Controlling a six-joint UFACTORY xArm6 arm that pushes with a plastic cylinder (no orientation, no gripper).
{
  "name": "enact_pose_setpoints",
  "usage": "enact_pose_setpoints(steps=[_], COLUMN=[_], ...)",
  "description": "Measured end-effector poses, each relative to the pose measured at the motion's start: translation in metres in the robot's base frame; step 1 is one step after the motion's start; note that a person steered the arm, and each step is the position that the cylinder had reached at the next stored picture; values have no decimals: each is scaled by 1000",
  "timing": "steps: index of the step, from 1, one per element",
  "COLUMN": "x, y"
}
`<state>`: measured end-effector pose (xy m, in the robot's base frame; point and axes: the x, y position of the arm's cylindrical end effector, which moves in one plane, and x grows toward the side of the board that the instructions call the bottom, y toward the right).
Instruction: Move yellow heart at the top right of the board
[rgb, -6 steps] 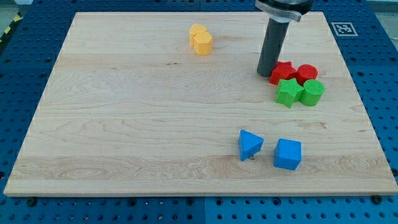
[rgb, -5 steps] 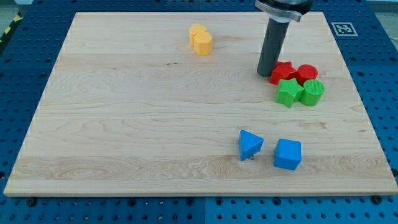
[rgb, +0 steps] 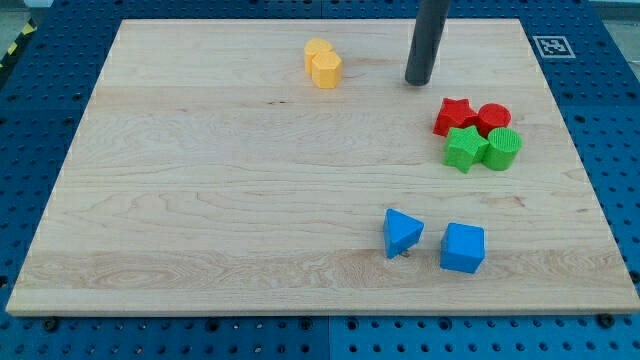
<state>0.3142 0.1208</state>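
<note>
The yellow heart (rgb: 322, 64) lies on the wooden board (rgb: 220, 190) near the view's top, a little left of the middle. My tip (rgb: 418, 81) stands to the heart's right, about a hand's width away and not touching it. The tip is above and left of the red star (rgb: 454, 116), clear of it.
A red cylinder (rgb: 494, 118) sits right of the red star. A green star (rgb: 465, 148) and a green cylinder (rgb: 504, 148) sit just below them. A blue triangle (rgb: 402, 232) and a blue cube (rgb: 463, 248) lie near the view's bottom right.
My tip has moved up and slightly left, away from the red star's left side. No block has moved.
</note>
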Motion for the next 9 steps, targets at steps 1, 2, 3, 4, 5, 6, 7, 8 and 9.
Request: enact_pose_setpoints(steps=[1,2,3,4,5,6,7,8,9], x=[-14,-22,-25,-6,-1,-28,-50,-38,-21], y=[-31,-89,-128,-148,-200,-217,-181,-137,-133])
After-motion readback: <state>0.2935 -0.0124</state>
